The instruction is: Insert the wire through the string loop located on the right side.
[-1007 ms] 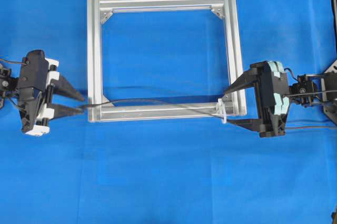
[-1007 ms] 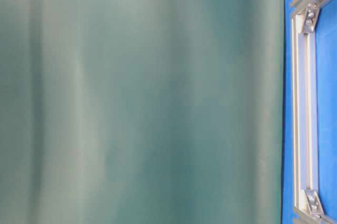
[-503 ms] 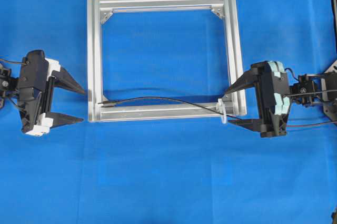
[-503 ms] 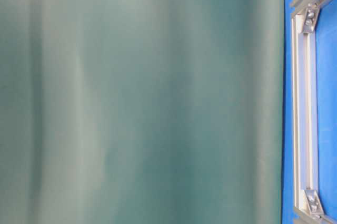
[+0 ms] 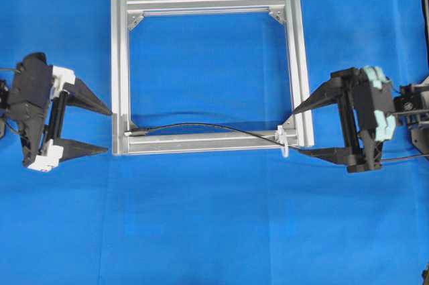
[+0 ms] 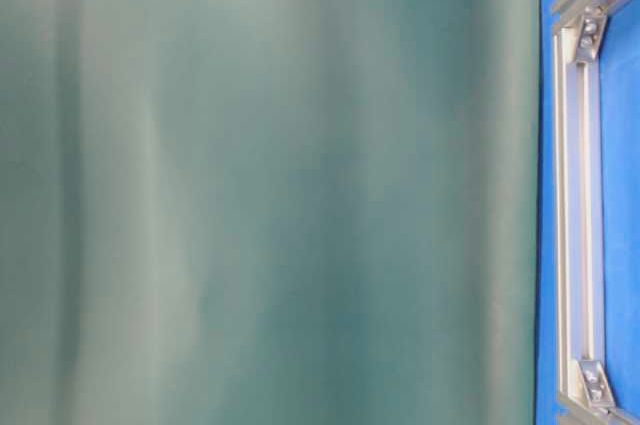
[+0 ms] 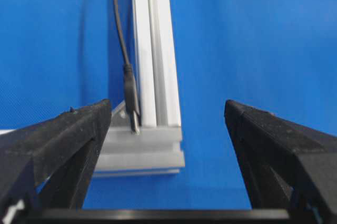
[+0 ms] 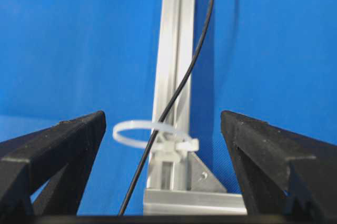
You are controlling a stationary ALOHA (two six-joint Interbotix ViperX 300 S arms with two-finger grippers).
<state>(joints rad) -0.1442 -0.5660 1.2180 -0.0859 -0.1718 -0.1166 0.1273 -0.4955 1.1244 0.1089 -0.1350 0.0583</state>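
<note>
On the blue table (image 5: 214, 231) lies a silver frame (image 5: 119, 70). Along its near bar runs the wire (image 5: 201, 125), passing through the white loop (image 8: 138, 129) at the right corner, its plug tip (image 7: 132, 105) at the left corner. Left gripper (image 5: 94, 129) and right gripper (image 5: 310, 129) both stand wide open, holding nothing, just outside the frame.

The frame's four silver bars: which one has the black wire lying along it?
The bar nearest the bottom of the overhead view. The wire runs along it from the white string loop at its right end; the other three bars are bare.
</note>
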